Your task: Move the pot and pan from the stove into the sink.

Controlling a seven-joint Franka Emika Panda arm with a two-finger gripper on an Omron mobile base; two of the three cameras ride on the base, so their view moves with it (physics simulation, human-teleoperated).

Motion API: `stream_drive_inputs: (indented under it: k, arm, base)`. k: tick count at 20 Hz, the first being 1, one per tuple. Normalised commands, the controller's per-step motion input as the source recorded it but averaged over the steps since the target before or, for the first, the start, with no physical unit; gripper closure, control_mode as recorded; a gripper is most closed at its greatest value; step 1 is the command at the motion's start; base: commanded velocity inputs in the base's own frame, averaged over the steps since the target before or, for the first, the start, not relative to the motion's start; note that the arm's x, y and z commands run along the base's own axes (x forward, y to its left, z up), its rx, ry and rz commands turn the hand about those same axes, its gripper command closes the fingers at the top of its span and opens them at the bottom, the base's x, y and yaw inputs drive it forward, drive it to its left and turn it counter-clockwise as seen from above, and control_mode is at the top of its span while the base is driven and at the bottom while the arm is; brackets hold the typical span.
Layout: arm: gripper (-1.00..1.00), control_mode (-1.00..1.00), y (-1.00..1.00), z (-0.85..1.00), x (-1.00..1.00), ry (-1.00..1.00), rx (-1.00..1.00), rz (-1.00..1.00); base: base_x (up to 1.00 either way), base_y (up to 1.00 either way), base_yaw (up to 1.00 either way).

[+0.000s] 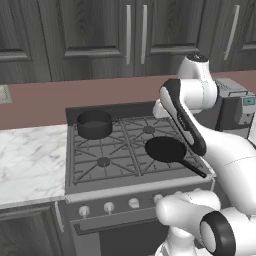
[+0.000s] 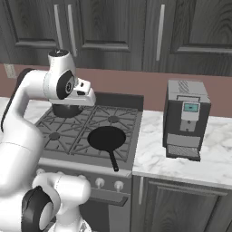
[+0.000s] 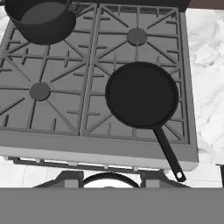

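The pot stands on the rear left burner of the stove. It is a short, dark grey cylinder with straight walls and is open at the top. The pan lies flat on the front right burner. It is round, shallow and matte black, and its long straight handle runs toward the front right corner of the stove and overhangs the edge. Both vessels rest on the grey cast grates, whose ribbed bars carry them level above the burners. Silver knobs line the stove front.

The arm is raised above the cooktop, and the hand hangs over the front edge of the stove, apart from both vessels. The hand view looks down on the whole cooktop, which suggests a survey position before a first reach. The frames do not show how wide the hand stands; nothing is seen in its grasp.

White veined marble worktop flanks the stove. A boxy grey coffee machine stands on the right side. Judged from this layout, neither transfer has been done.
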Motion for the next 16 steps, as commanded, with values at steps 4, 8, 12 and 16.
stream_drive_inputs:
  k: [4, 8, 12, 16]
  arm:
    - [-1.0, -1.0, -0.27, -0.01, -0.05, -0.02, 0.0, 0.02]
    - [-1.0, -1.0, -0.53, -0.05, -0.18, -0.03, 0.01, 0.04]
    - [-1.0, -1.0, -0.63, -0.08, -0.29, -0.05, 0.02, 0.03]
    - [-1.0, -1.0, -0.65, -0.09, -0.36, -0.07, 0.03, 0.03]
  base:
    - [0.0, 0.0, 0.0]
    - [0.0, 0.0, 0.0]
    - [0.0, 0.0, 0.0]
    - [0.0, 0.0, 0.0]
